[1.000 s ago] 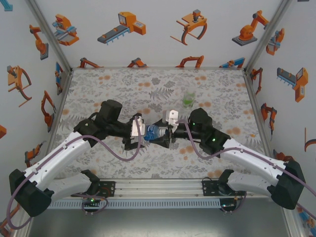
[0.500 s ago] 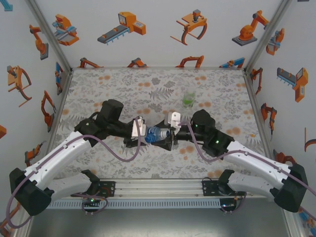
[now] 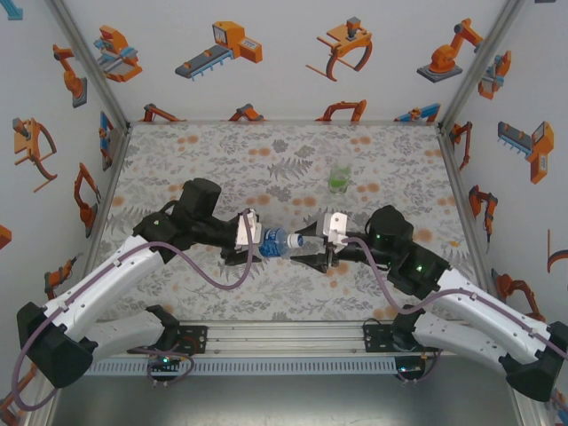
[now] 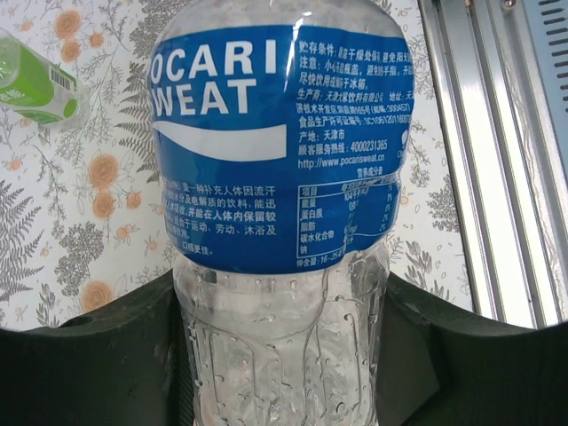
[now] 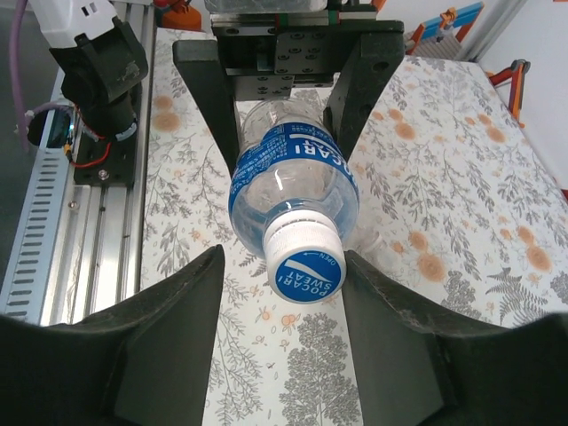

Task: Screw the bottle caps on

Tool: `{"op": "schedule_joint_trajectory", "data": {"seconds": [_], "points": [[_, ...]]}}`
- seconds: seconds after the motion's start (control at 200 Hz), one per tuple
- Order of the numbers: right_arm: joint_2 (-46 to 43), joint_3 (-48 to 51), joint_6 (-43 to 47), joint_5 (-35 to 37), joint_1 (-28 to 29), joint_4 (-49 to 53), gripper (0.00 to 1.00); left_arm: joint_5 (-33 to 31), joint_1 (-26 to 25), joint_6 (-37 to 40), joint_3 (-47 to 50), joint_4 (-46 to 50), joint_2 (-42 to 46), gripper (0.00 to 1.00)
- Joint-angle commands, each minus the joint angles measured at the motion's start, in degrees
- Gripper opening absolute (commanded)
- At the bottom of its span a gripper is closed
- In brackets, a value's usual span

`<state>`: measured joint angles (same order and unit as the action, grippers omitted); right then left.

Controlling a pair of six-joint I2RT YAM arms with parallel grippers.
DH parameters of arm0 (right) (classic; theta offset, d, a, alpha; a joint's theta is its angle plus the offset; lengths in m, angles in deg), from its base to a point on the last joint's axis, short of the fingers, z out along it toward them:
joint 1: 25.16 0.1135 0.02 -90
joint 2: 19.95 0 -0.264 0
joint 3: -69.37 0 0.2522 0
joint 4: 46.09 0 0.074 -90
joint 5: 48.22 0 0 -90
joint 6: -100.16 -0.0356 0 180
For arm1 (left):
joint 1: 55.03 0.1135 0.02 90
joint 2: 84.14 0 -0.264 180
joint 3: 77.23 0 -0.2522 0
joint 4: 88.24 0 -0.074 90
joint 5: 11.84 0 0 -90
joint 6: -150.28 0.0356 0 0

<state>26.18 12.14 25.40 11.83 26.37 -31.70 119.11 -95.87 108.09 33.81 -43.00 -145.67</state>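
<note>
The cap sits on the neck of the blue-label bottle, which hangs above the table at the centre of the top view. We see the left gripper clamped on the bottle's clear lower body. The long axis runs left to right across that frame, with the cap end pointing right. The right gripper is the nearer one to the cap. In its wrist view the cap faces the camera head-on at mid-frame, lying between the two fingers. Those jaws stand open, with a gap of table showing only on the left side of the cap. We judge that the bottle's axis lines up closely with the right wrist, tipped a little to the lower right. That suits closing on the cap and twisting. We cannot tell how tightly the cap is threaded.
</note>
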Motion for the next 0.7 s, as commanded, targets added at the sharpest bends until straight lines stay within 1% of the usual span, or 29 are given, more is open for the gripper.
{"op": "schedule_joint_trajectory", "data": {"seconds": [0.0,0.07,0.175,0.34,0.501,0.606,0.656,0.696], "points": [[0.32,-1.18,0.49,-1.15,0.15,-0.61,0.48,1.04,0.16,1.44,-1.14,1.2,0.03,0.0],[0.37,-1.19,0.4,-0.92,0.15,-0.63,0.43,0.89,0.17,1.47,-1.14,1.17,0.05,0.0],[-0.25,-1.27,0.01,-0.28,0.15,-0.48,0.43,0.86,0.21,1.58,-1.14,1.3,0.03,0.0],[-1.45,-1.19,-0.13,0.68,0.15,0.15,0.39,0.99,0.19,1.67,-1.22,1.28,0.09,0.0],[-0.64,-1.44,-0.56,0.25,0.15,0.08,0.38,0.95,0.15,1.67,-1.19,1.36,0.03,0.0],[0.34,-2.01,-2.67,0.58,0.15,0.49,0.3,0.7,0.17,1.67,-1.2,1.39,0.03,0.0],[0.85,-2.2,-6.34,2.52,0.15,0.23,0.25,0.7,0.16,1.65,-1.21,1.38,-0.03,0.0],[1.12,-2.24,-10.92,5.31,0.15,-0.37,0.18,0.46,0.15,1.66,-1.23,1.39,-0.01,0.0]]}}
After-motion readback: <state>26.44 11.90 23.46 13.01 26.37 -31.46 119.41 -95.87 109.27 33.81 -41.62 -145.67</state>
